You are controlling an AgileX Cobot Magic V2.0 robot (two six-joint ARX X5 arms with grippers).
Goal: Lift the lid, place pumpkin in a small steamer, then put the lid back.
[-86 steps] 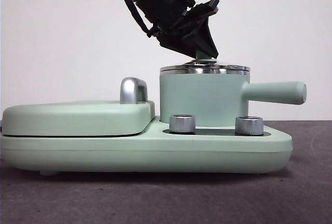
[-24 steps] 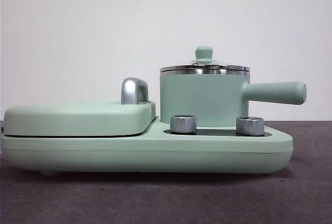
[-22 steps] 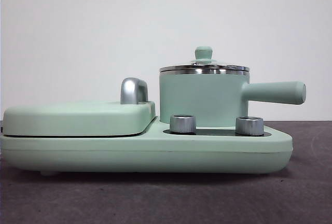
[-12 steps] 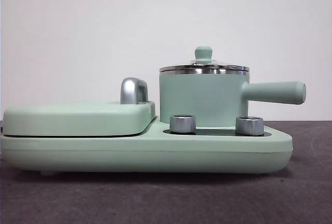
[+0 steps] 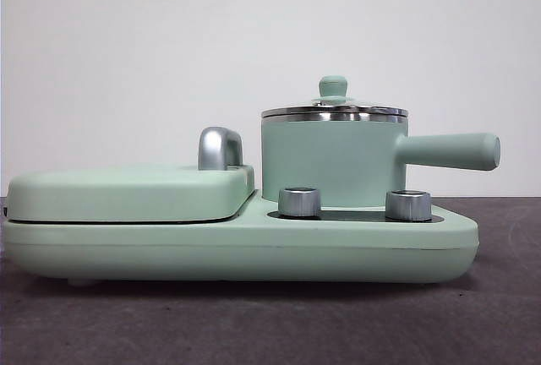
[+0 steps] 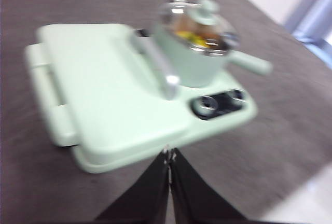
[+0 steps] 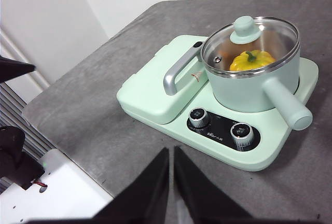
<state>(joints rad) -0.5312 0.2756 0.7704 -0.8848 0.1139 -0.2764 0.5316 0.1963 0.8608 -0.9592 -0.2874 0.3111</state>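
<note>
The pumpkin lies in the steamer, under the lid. The steamer stands on the cooker base, right of the griddle cover.

- My front and right wrist views are bright, even and sharp.
- My left wrist view is motion-blurred; the lid smears with glare.

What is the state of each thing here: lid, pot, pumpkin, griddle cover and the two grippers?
Round glass lid with mint-green knob: seated on the pot, closed.
Mint-green cylindrical steamer pot: covered, standing on the cooker base.
Yellow ribbed pumpkin: inside the pot, under the lid.
Flat mint-green griddle cover: down, closed.
Left gripper: shut, empty, away from the pot.
Right gripper: shut, empty, away from the pot.
</note>
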